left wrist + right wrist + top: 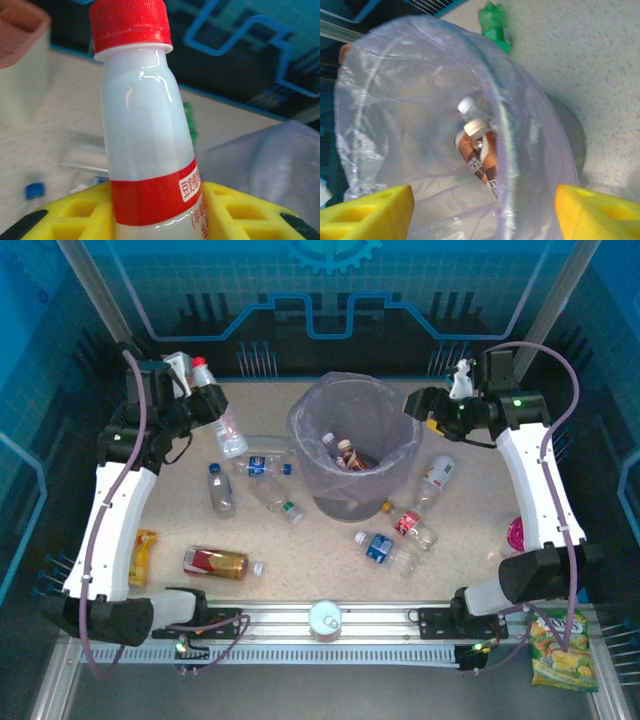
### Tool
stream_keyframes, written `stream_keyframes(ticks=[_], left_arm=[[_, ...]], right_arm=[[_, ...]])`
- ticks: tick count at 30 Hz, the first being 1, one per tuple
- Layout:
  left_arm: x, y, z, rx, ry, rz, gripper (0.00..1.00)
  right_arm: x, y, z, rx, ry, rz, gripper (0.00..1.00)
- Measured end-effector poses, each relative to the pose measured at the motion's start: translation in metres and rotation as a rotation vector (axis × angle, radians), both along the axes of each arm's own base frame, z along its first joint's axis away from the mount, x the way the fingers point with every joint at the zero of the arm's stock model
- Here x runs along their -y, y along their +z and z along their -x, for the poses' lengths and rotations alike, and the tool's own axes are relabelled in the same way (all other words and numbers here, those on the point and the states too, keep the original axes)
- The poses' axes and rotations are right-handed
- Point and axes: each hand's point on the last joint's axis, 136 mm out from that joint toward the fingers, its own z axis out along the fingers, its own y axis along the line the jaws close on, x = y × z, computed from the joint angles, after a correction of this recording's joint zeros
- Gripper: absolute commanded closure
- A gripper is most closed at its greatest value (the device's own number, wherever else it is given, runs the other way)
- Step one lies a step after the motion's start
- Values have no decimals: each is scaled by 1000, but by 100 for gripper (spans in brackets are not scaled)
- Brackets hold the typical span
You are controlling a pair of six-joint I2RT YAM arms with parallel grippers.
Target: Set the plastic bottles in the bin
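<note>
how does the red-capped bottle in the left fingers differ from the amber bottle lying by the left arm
The red-capped bottle is gripped between the left fingers; the amber bottle lies on its side on the table. The red-capped bottle is milky pale with a red label; the amber bottle is amber-red. The amber bottle's cap is white, the other's red. Both are capped and outside the bin.

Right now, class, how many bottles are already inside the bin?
2. A brown-labelled bottle with a cream cap lies at the bottom of the bin; a clear bottle with a white cap lies right beside it. Others may be hidden under the liner's folds.
</note>
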Motion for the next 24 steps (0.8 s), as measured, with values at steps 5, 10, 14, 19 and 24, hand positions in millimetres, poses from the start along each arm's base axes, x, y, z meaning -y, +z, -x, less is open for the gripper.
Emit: stream_keyframes(ticks=[5, 10, 14, 19, 24], left_arm=[[72, 47, 0, 116, -184, 35, 63], [145, 48, -12, 115, -342, 43, 63], [197, 20, -30, 57, -439, 13, 63], [254, -29, -40, -42, -553, -69, 62], [275, -81, -33, -174, -610, -141, 62]], right_arm=[[0, -36, 8, -95, 12, 10, 30], [-5, -54, 10, -133, 21, -21, 29], [-9, -55, 7, -125, 25, -37, 29], [-12, -53, 3, -104, 29, -44, 28], [-13, -55, 2, -103, 26, -48, 28]])
